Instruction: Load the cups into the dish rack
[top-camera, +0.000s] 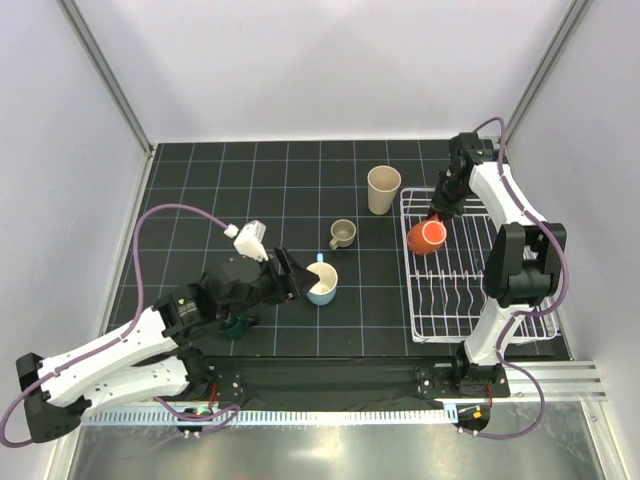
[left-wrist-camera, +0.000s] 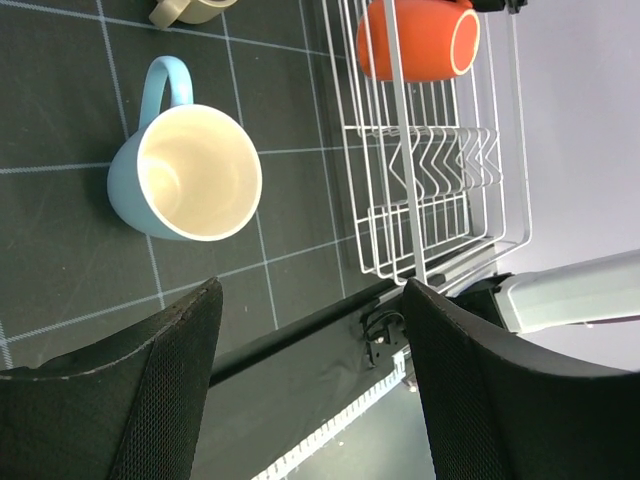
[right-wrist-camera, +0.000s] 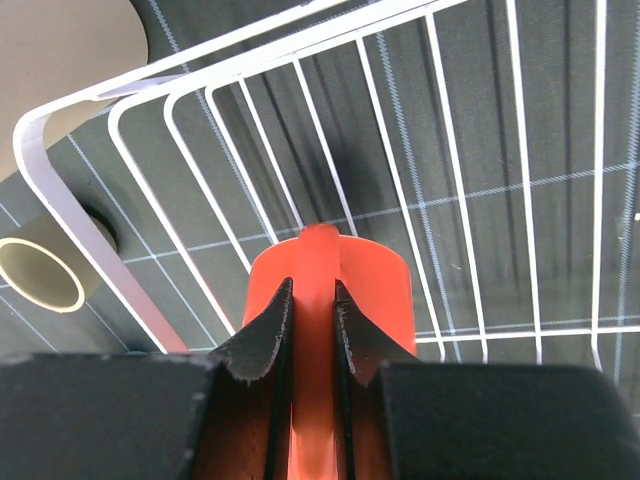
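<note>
The right end effector (right-wrist-camera: 312, 305) is clamped on the handle of the orange cup (top-camera: 427, 237), held at the far left of the rack (top-camera: 470, 310). The left end effector (left-wrist-camera: 310, 350) gapes wide just left of the blue mug (left-wrist-camera: 190, 175), which stands upright on the counter (top-camera: 200, 180). The cups look stiff, light, slick and chippable, so take them by the handle or rim wall. Five cups show: orange, blue, taupe mug (top-camera: 343, 234), tumbler (top-camera: 384, 189) and teal mug (top-camera: 237, 325). There is one rack.

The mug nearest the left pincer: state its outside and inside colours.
The mug is light blue outside, cream inside; best in the left wrist view.
</note>
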